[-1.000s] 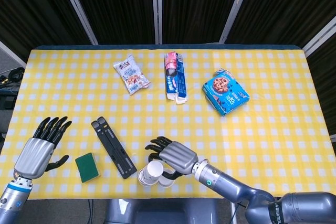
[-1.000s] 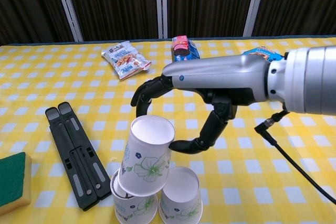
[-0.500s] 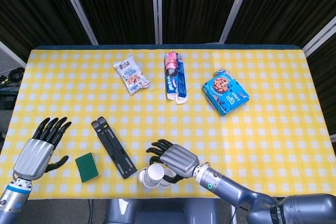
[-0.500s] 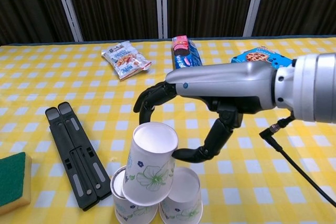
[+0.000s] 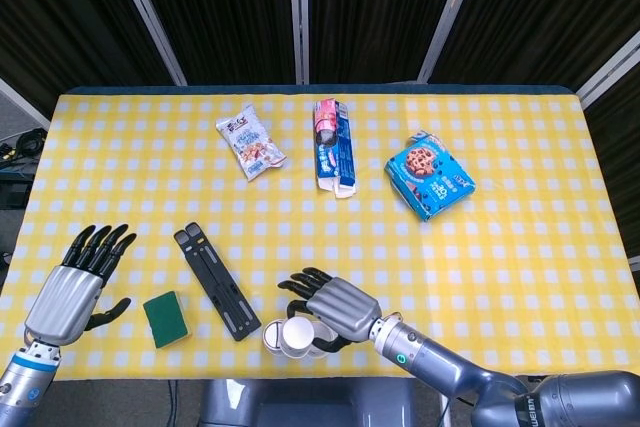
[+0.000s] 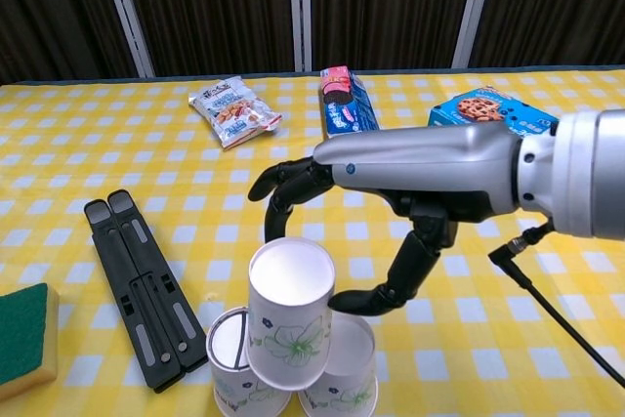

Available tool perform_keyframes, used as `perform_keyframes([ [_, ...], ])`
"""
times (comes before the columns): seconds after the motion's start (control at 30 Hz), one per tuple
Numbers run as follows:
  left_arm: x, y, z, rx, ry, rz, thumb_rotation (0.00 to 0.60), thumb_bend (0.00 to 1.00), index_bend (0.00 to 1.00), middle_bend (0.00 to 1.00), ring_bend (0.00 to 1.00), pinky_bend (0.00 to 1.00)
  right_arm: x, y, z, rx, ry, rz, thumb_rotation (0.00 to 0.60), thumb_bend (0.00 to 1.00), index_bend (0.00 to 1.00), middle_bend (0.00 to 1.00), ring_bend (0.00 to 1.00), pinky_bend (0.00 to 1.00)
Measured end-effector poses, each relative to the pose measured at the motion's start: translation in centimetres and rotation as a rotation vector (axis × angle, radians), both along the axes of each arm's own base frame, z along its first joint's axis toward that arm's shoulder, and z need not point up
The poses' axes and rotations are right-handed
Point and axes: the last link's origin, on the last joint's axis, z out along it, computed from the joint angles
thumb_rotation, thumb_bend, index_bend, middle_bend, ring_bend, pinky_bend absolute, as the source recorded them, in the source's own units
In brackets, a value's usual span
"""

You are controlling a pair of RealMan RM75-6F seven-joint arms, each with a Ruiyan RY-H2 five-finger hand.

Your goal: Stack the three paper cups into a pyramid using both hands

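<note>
Three white paper cups with green flower prints stand at the table's front edge. Two base cups [image 6: 230, 370] [image 6: 344, 378] sit side by side, and the top cup [image 6: 288, 314] rests over the gap between them, nearly upright. My right hand [image 6: 391, 207] arches over the top cup, with its fingers [image 6: 283, 192] at the far rim and its thumb against the cup's right side. In the head view the stack [image 5: 293, 338] is partly hidden by the right hand [image 5: 335, 305]. My left hand [image 5: 75, 285] hovers at the table's left front with fingers spread, holding nothing.
A black folded stand [image 6: 142, 285] lies left of the cups, and a green sponge [image 6: 21, 334] further left. A snack bag [image 6: 232, 111], a cookie sleeve box [image 6: 347, 100] and a blue cookie box [image 6: 488, 109] lie at the back. A cable [image 6: 547, 310] trails under my right wrist.
My right hand has opened a little around the top cup, which has gone from tilted over the left base cup to nearly upright over both. The left hand has not moved.
</note>
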Motion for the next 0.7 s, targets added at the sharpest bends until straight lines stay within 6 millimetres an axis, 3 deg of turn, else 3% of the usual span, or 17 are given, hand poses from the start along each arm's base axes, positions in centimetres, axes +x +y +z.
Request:
perform_keyframes([
  [0.7, 0.1, -0.1, 0.2, 0.008, -0.007, -0.003, 0.600, 0.23, 0.00, 0.00, 0.00, 0.00, 0.6, 0.9, 1.3, -0.061, 0.027, 0.033, 0.600, 0.20, 0.27, 0.00, 0.00, 0.00],
])
